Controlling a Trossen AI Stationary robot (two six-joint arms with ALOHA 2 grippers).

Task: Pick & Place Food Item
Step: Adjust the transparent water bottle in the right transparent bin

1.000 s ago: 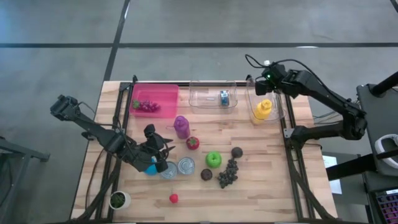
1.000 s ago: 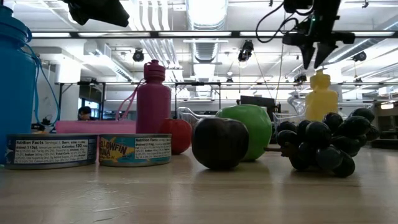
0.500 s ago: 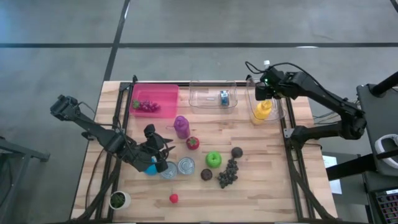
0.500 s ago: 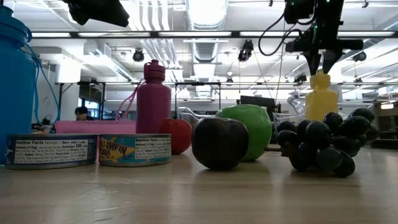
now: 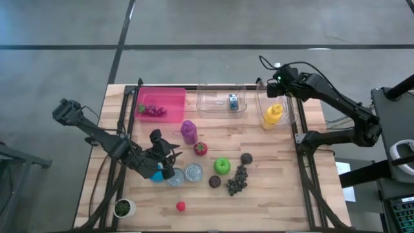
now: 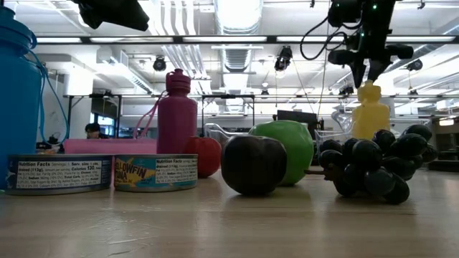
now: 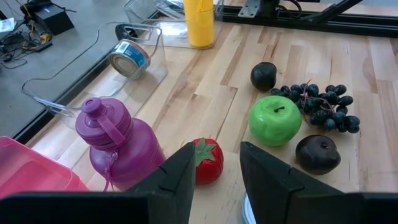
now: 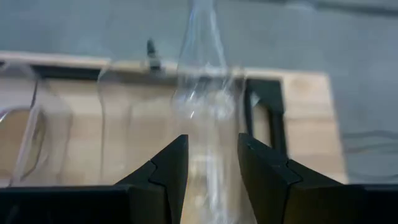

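Observation:
My right gripper [image 5: 274, 92] [image 6: 367, 77] holds a clear bottle, fingers pointing down, just above the cap of a yellow squeeze bottle [image 5: 272, 115] [image 6: 371, 112]. The yellow bottle stands upright in the clear bin [image 5: 289, 103] at the far right. In the right wrist view the clear bottle [image 8: 202, 93] shows between my right gripper's [image 8: 211, 149] fingers. My left gripper [image 5: 169, 157] [image 7: 214, 158] hovers open and holds nothing, above the cans, facing a red strawberry [image 7: 207, 160], green apple [image 5: 222, 166], dark grapes [image 5: 238, 179] and two plums [image 5: 246, 158] [image 5: 215, 182].
A pink bin [image 5: 169, 96] holds grapes at the far left, and a middle clear bin [image 5: 213, 97] holds a can [image 5: 233, 101]. A purple bottle [image 5: 188, 131], a blue bottle [image 5: 157, 173], two tins [image 5: 193, 172], a small red fruit [image 5: 180, 206] and a potted plant [image 5: 123, 208] stand on the table.
My right gripper has sunk a little toward the yellow bottle's cap and turned slightly, its fingers staying on the clear bottle. The yellow bottle has stayed upright in its bin.

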